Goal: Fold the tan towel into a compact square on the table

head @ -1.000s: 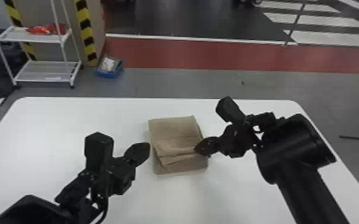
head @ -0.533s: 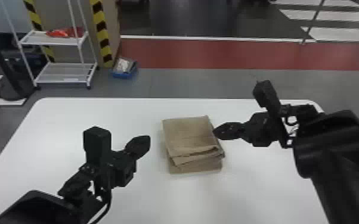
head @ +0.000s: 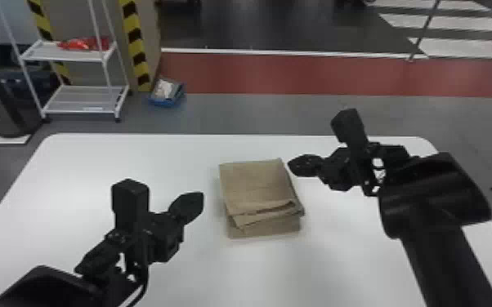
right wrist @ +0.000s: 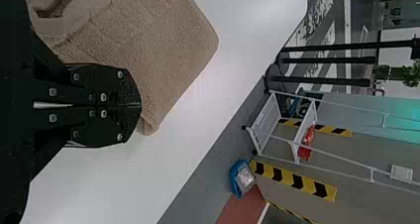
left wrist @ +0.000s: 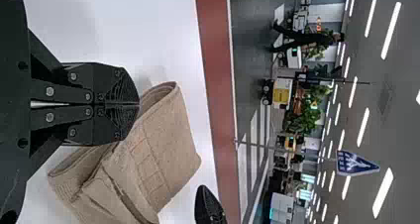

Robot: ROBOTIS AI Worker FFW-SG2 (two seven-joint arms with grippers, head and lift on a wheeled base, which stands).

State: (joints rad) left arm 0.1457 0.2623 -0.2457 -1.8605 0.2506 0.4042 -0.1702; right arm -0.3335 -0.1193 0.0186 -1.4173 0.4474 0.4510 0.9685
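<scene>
Fingertips [right wrist: 130,91] pressed together, our right gripper [head: 291,164] pulls away from the tan towel [head: 257,183], our left gripper [left wrist: 137,104] likewise closed beside it, leaving us a folded stack on the table [head: 339,261] whose uneven front layers probably need squaring.

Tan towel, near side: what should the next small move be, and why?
I'd probably open the left tool, bring it to the near edge of the towel and draw the upper layers toward the robot. The lowest layer juts out past them there, and their edges lie stepped. That tool is shut, holds nothing and sits left of the towel.
</scene>
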